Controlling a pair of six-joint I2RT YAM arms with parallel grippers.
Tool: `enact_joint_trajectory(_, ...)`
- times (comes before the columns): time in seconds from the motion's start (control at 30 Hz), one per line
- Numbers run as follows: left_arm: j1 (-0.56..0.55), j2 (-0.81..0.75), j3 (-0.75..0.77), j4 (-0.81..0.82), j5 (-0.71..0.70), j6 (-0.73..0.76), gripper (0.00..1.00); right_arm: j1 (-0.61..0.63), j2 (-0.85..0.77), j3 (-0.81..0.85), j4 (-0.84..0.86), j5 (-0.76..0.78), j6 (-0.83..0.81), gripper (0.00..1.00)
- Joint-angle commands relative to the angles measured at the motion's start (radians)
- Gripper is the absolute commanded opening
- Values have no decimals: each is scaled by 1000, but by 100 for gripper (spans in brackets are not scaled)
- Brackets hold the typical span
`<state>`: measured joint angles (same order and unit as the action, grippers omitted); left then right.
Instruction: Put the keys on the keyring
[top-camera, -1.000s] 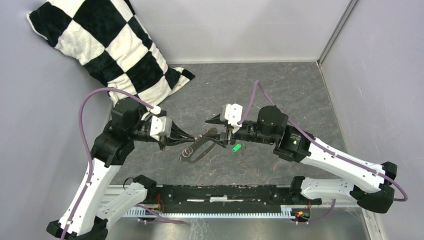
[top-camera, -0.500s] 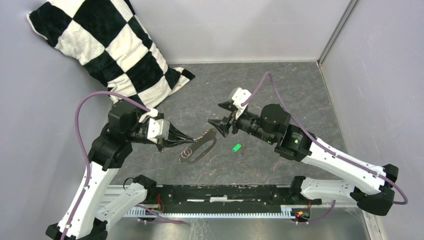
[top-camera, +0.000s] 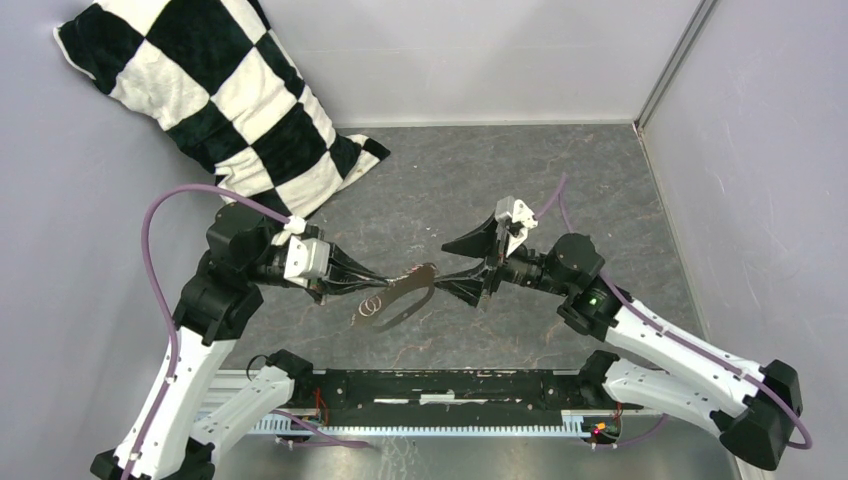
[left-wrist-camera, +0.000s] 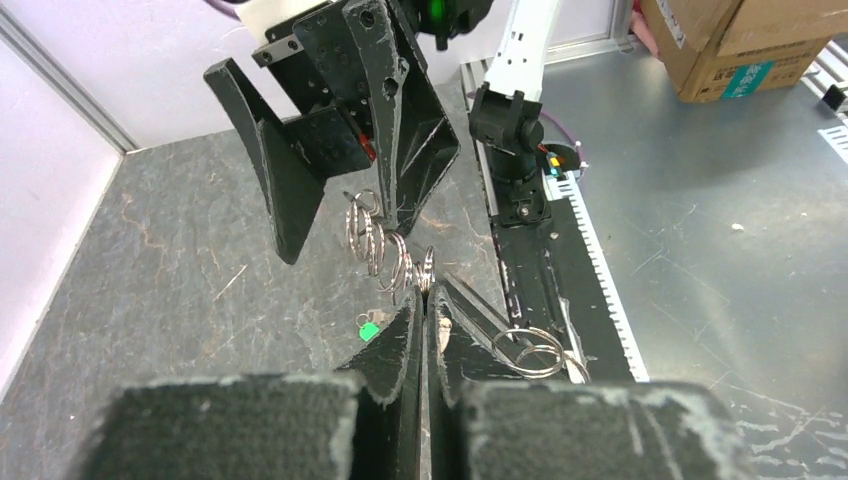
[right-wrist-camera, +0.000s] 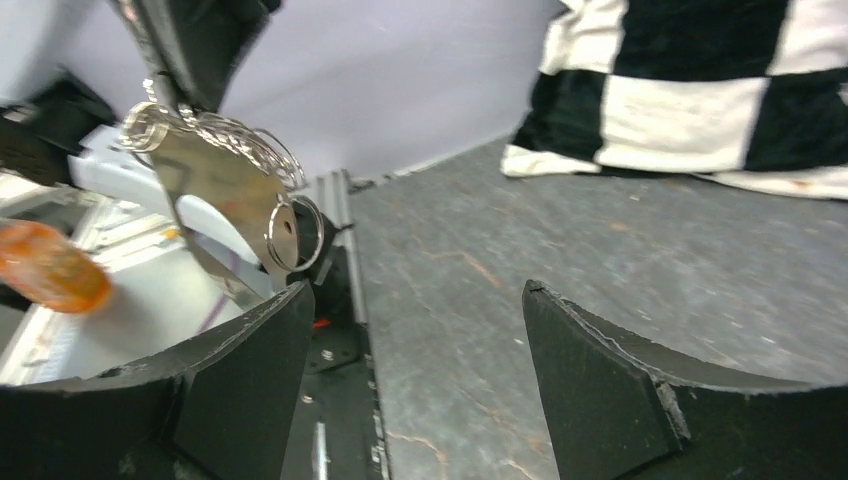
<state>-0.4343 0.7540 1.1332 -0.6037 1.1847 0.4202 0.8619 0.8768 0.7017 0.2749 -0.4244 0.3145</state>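
Whereas a second ago the right gripper (top-camera: 441, 265) was narrower, its jaws now gape wide by the keyring (right-wrist-camera: 220, 190), which the left gripper (left-wrist-camera: 422, 300) clamps aloft; the green-tagged key (left-wrist-camera: 368, 329) lies on the worktop (top-camera: 560, 180).

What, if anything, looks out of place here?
The green-tagged key lies loose on the table, held by neither gripper. The left gripper is shut on the keyring, while the right gripper stands open and empty at its far end. Nothing looks damaged.
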Motion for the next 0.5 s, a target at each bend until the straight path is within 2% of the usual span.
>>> enact_joint_trajectory(0.0, -5, 5, 21, 81, 41, -91, 2, -25, 28, -64, 423, -209, 265, 83)
enact_joint_trajectory(0.1, -4, -3, 12, 116, 35, -123, 2, -26, 52, -104, 622, -271, 390, 81)
enact_joint_trajectory(0.2, -4, -8, 1, 147, 30, -148, 2, -26, 55, -120, 672, -308, 431, 80)
enact_joint_trajectory(0.37, -5, 4, -3, 150, 41, -159, 2, -38, 31, -102, 652, -344, 432, 76)
enact_joint_trajectory(0.47, -4, 8, -4, 171, 43, -177, 2, -47, 22, -65, 519, -346, 366, 74)
